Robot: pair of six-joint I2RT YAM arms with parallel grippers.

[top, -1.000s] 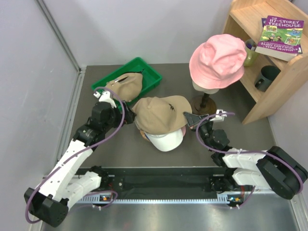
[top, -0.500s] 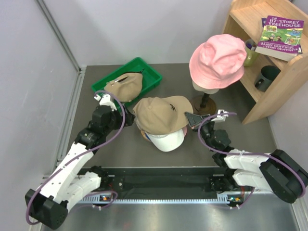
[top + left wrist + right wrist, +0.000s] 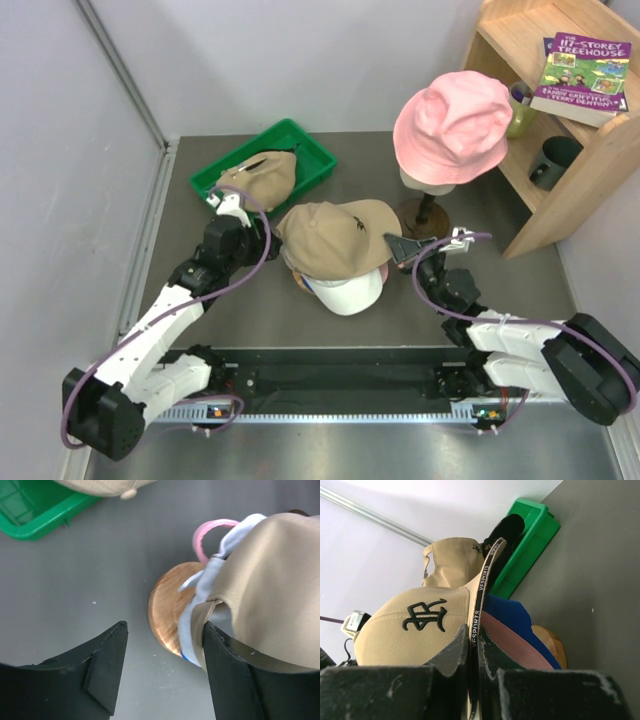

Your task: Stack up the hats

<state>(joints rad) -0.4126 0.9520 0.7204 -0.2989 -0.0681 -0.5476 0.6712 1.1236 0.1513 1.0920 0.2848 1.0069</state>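
The right gripper [image 3: 474, 641] pinches the peak of the tan cap [image 3: 330, 235] seated on the stack of caps [image 3: 346, 291] while the left gripper [image 3: 164, 629] gapes empty at its left, so settling the cap square and letting go looks due next.

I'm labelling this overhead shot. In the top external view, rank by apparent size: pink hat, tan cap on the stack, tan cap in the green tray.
1. pink hat, largest, though raised nearer the camera, so unsure.
2. tan cap on the stack.
3. tan cap in the green tray, smallest.
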